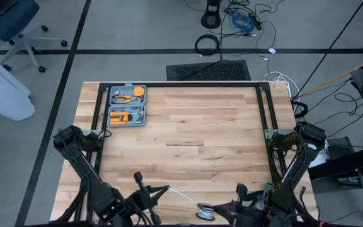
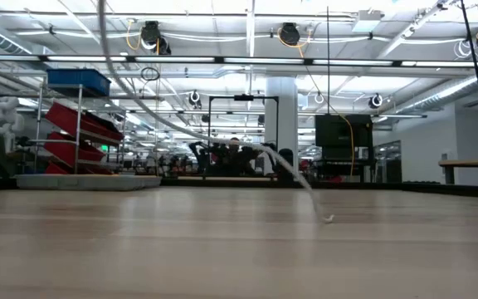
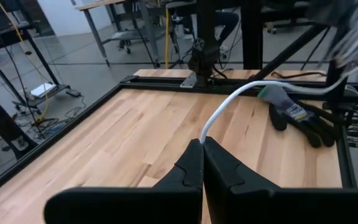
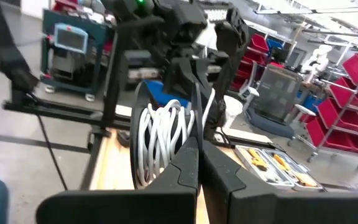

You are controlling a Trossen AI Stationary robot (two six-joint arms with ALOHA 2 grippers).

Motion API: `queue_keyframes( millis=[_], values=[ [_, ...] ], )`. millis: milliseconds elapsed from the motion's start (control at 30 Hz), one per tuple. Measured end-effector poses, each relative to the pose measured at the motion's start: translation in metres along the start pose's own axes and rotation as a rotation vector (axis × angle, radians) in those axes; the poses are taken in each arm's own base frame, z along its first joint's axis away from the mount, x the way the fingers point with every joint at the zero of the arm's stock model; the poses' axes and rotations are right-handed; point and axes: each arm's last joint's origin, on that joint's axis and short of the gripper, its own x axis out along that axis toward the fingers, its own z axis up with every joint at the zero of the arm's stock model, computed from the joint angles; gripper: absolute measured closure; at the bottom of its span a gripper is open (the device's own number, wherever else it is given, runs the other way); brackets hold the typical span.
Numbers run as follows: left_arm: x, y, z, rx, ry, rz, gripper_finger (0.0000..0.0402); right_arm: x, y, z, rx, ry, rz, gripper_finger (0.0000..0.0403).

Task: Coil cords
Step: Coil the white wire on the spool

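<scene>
Left gripper (image 3: 202,144) pinches the white cord (image 3: 229,102); right gripper (image 4: 197,146) closed beside its coil (image 4: 160,140).

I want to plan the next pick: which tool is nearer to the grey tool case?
The left. The left tool is at the near edge on the same side as the grey tool case, which lies at the far left corner. The right tool is farther across.

- My cord (image 1: 180,193) is white; its coiled loops (image 4: 160,140) look pale grey-white.
- The reel (image 1: 205,212) shows silver and black.
- Both my grippers, left (image 3: 202,163) and right (image 4: 197,163), are black.
- The table (image 1: 194,126) is light striped wood.
- The tool case (image 1: 126,105) is grey, with orange tools.
</scene>
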Motion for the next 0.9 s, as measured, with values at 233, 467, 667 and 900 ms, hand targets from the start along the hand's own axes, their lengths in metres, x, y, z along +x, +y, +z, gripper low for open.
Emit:
queue_keyframes(
  millis=[233,467,667,900],
  values=[
    [0.0,0.0,0.0,0.006,0.004,-0.006,0.0401,0.023,-0.009,-0.011,-0.054,0.054,-0.059,0.0403],
    [-0.002,0.008,0.013,-0.03,-0.007,-0.014,0.0401,0.038,-0.017,-0.019,-0.051,0.089,-0.114,0.0403],
    [-0.003,0.003,0.019,-0.036,-0.007,-0.078,0.0401,0.042,-0.021,-0.022,-0.043,0.099,-0.21,0.0403],
    [0.002,-0.002,0.034,-0.053,-0.061,-0.128,0.0401,0.052,-0.027,-0.023,-0.033,0.106,-0.248,0.0403]
  ],
)
